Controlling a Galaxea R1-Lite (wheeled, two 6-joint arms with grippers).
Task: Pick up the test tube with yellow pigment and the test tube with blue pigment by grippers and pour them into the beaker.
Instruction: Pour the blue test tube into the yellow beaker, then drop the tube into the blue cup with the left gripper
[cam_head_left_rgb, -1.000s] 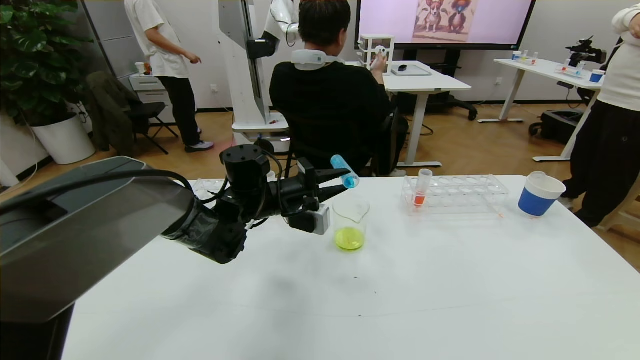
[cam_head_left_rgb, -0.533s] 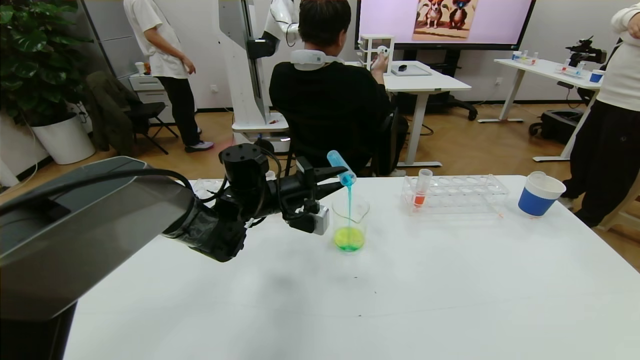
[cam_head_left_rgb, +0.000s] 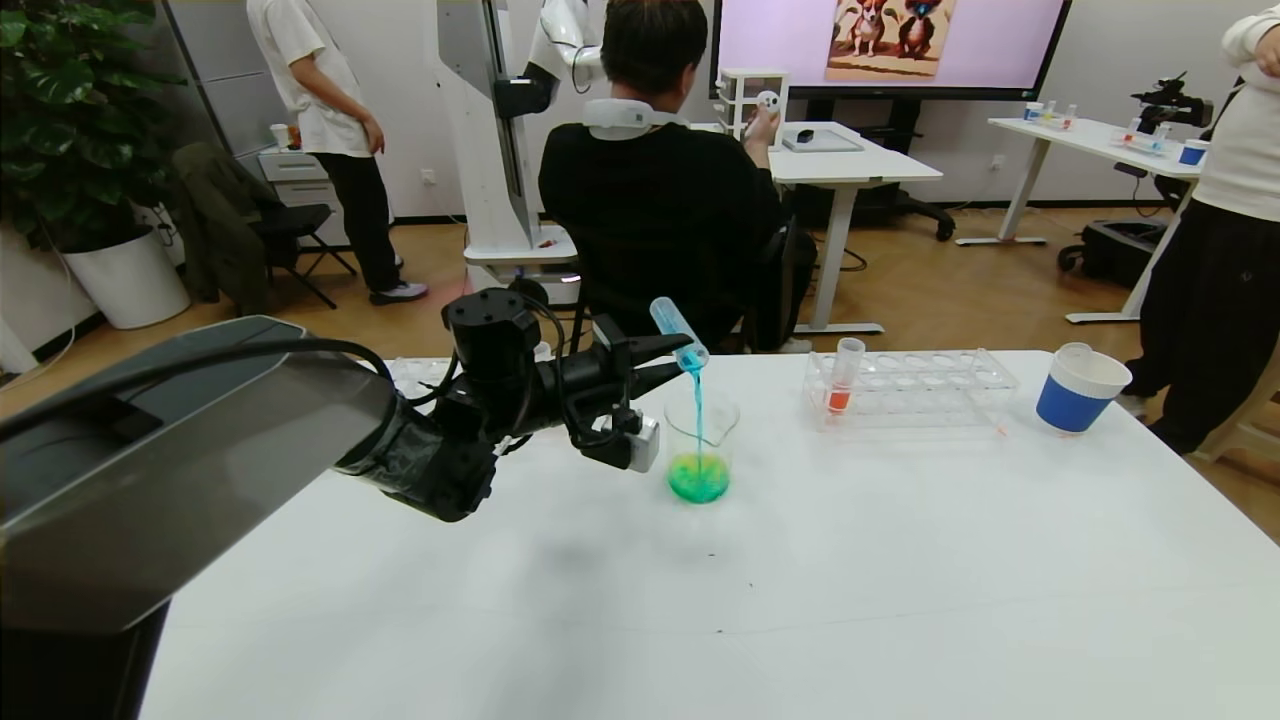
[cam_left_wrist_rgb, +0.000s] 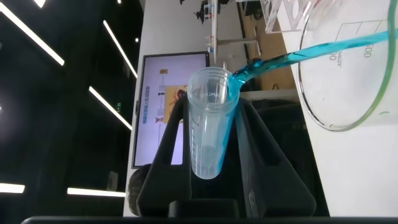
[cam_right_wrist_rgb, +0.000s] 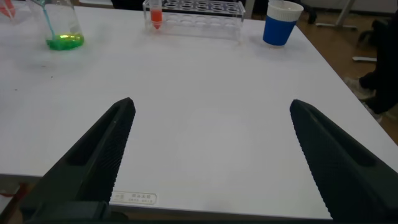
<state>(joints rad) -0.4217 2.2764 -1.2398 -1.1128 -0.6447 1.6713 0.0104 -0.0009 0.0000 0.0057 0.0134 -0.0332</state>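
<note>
My left gripper (cam_head_left_rgb: 672, 358) is shut on the test tube with blue pigment (cam_head_left_rgb: 678, 334), tipped mouth-down above the beaker (cam_head_left_rgb: 700, 450). A thin blue stream falls from the tube into the beaker, whose liquid is green. In the left wrist view the tube (cam_left_wrist_rgb: 210, 124) sits between the two black fingers (cam_left_wrist_rgb: 169, 140) and the stream arcs to the beaker rim (cam_left_wrist_rgb: 339, 118). My right gripper (cam_right_wrist_rgb: 211, 134) is open and empty over the table's near part; it does not show in the head view. The test tube with yellow pigment is out of view.
A clear tube rack (cam_head_left_rgb: 910, 388) with one orange-red tube (cam_head_left_rgb: 842, 385) stands right of the beaker. A blue paper cup (cam_head_left_rgb: 1078, 392) stands at the far right. Another clear rack (cam_head_left_rgb: 415, 375) lies behind my left arm. People stand and sit beyond the table.
The left gripper has tipped the blue tube further; the stream began, and the beaker's liquid turned from yellow to green. The tube is nearly drained.
</note>
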